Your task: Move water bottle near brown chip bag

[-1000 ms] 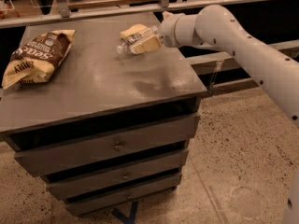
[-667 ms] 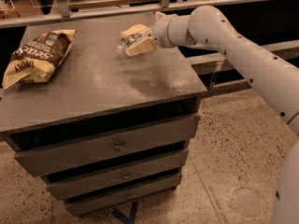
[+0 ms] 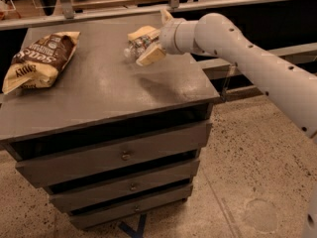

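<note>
Our gripper (image 3: 137, 49) is open over the small clear plastic water bottle (image 3: 132, 47) above the grey cabinet top (image 3: 99, 100), toward its back-right edge. Open surface separates it from the crinkled brown chip bag (image 3: 39, 58) at the left edge.

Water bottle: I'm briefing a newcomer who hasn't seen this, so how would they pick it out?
Look at the grey drawer cabinet; over the back right part of its top, the gripper is open over the water bottle. It is small, clear and crinkly, unlike the larger brown chip bag at the left.
</note>
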